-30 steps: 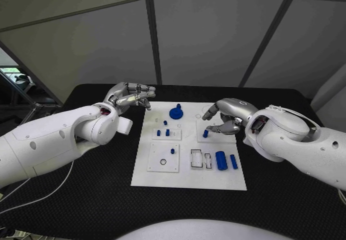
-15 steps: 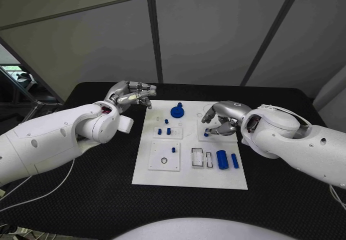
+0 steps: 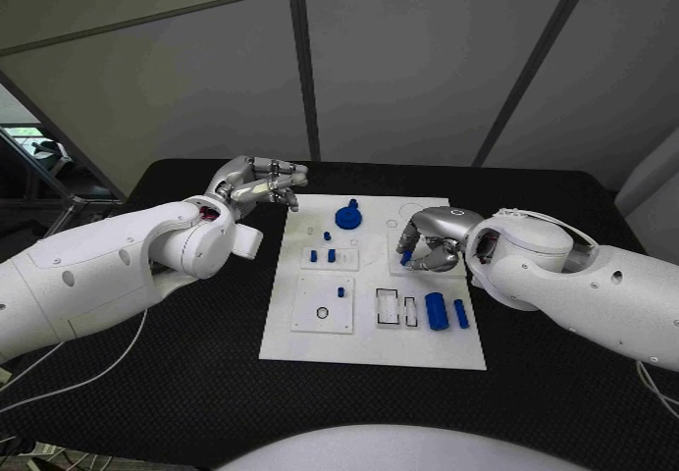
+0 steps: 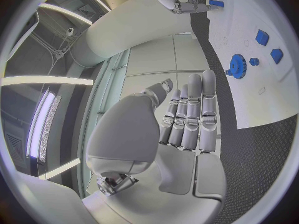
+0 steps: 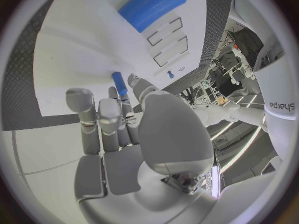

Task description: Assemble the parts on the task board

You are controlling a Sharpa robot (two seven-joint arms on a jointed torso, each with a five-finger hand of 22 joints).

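Black table (image 3: 170, 392) under white task board (image 3: 371, 343), grey wall panels, right hand (image 3: 429, 242) about to pinch blue peg (image 5: 119, 83), left hand (image 3: 260, 183) curled, holding nothing

Grey wall panels (image 3: 410, 69) with dark seams stand behind the black tabletop (image 3: 170, 353); at the left edge, perhaps a window (image 3: 28, 142); long ceiling lights (image 4: 44, 124) glow overhead.

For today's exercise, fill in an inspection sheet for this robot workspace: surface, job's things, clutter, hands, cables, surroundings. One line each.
Surface: black table, textured.
Job's things: white task board; on it a blue gear, a blue cylinder, small blue pegs.
Clutter: nothing seen.
Hands: left hand hovers off the board's far left corner, holding nothing; right hand over the board, fingers at a blue peg, grip unclear.
Cables: pale cable under the left arm.
Surroundings: grey panel walls.
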